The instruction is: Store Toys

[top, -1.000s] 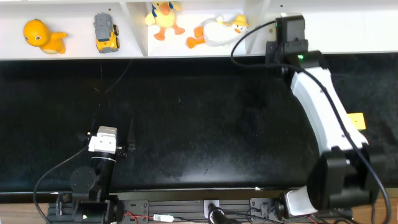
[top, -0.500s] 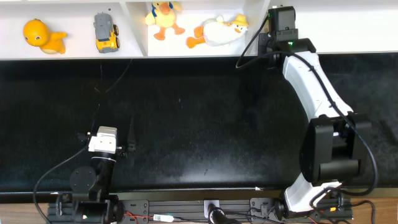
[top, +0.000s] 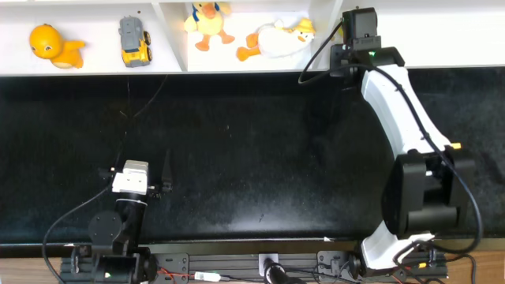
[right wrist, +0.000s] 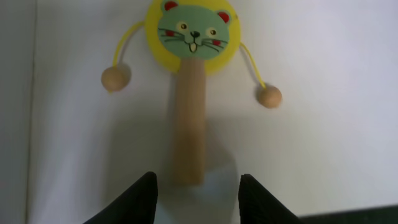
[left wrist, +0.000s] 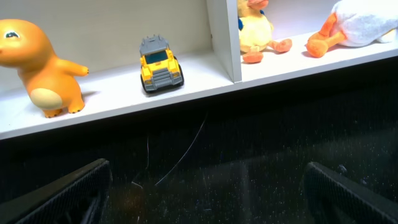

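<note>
A wooden rattle drum [right wrist: 191,74] with a green cat face, yellow rim and two bead strings lies flat on the white shelf floor. My right gripper [right wrist: 196,193] is open, its fingertips just off the end of the handle and not touching it. In the top view the right arm's wrist [top: 361,33] is up at the shelf's right compartment. On the shelf stand an orange dinosaur [top: 54,46], a yellow toy truck [top: 134,41], a yellow plush duck [top: 208,24] and a white plush goose [top: 276,39]. My left gripper [left wrist: 205,193] is open above the black table, near its base.
White dividers [top: 173,31] split the shelf into compartments along the table's far edge. The black table [top: 252,150] spreads between the two arms. A small yellow thing [top: 456,147] peeks out beside the right arm's elbow.
The right arm swung left and reached deeper into the shelf's right compartment. The left arm has not moved.
</note>
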Tool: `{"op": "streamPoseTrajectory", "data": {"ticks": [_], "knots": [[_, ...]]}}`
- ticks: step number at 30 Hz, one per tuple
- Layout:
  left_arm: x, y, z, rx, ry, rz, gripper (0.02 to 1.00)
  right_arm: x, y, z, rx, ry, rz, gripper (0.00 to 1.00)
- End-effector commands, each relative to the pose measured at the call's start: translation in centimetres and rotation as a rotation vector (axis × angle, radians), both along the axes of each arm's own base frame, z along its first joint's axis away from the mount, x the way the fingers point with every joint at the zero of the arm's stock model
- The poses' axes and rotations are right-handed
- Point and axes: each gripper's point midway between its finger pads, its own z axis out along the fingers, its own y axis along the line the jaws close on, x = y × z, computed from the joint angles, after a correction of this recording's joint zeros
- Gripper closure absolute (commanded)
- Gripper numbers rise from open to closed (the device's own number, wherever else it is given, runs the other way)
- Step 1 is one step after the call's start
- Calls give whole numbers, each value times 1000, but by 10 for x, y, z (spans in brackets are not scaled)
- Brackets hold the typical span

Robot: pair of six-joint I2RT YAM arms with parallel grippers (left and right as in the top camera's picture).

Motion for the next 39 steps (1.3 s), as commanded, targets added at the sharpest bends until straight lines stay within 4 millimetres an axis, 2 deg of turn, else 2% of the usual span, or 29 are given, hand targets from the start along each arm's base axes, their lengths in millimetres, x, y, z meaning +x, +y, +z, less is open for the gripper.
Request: {"op": "streamPoseTrajectory", "data": {"ticks": [1,3,7,8,10,11,15,18,22,33,36,39], "knots": [[-1,-5,2,-13,-7,-22,23,-30,-3,32,-17,-61,8,531],[-1,-5,2,-13,-7,-22,23,-58,-6,29,-21,-57,7,511],[-1,-5,2,-13,-7,-22,23,-121,-14,28,-19,-61,6,389],[-1,-5,2,-13,-7,-22,23,-135,-16,30,-13,-68,-2,327],[-1,-5,2,-13,-7,-22,23,-161,-20,36,-6,-80,-10,62],[-1,-5,2,-13,-7,-22,23,-172,-22,38,-7,-81,-10,3],[-1,-5,2,-13,-7,-22,23,-202,-25,41,-8,-64,-9,5],[-1,-5,2,-13,-7,-22,20,-211,-26,43,-6,-62,-8,3],[-1,-5,2,-13,-7,-22,23,-214,-26,55,1,-113,-8,5],[-1,-5,2,-13,-7,-22,23,-214,-28,55,0,-110,-13,5],[-1,-5,2,-13,-7,-22,23,-202,-26,65,9,-173,-13,3],[-1,-5,2,-13,-7,-22,23,-199,-26,67,10,-188,-14,3]]}}
